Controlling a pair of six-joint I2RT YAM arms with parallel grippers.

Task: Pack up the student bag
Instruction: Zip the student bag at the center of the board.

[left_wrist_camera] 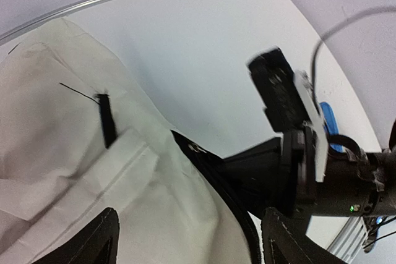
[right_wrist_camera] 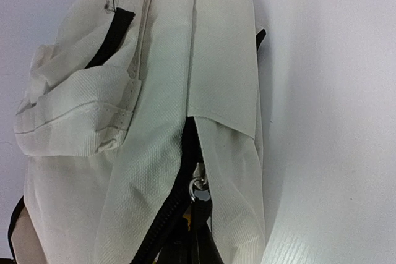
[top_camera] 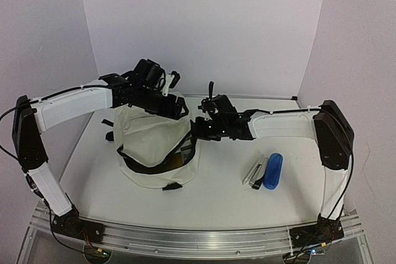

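Student bag (top_camera: 154, 146) lies on the white table (top_camera: 247, 214), left of the middle, cream fabric up. Its mouth gapes toward the near side, edged by the black zipper (top_camera: 148, 166). You can see a bit of yellow inside the opening from the top camera.

Your left gripper (top_camera: 166, 104) sits over the bag's far edge. In its wrist view the two dark fingers (left_wrist_camera: 99, 242) stand spread wide, with cream fabric lying between them, and nothing is pinched.

Your right gripper (top_camera: 199, 129) is at the bag's right edge. Its wrist view shows the metal zipper pull (right_wrist_camera: 198, 187) at the end of the open zipper. The dark fingers look pressed together on that pull at the bottom of the frame. The left wrist view agrees, showing the tips narrowing to a point at the pull.

A few pens (top_camera: 255, 173) and a blue case (top_camera: 273, 171) lie just beside each other on the table. They are on the right, well apart from the bag.
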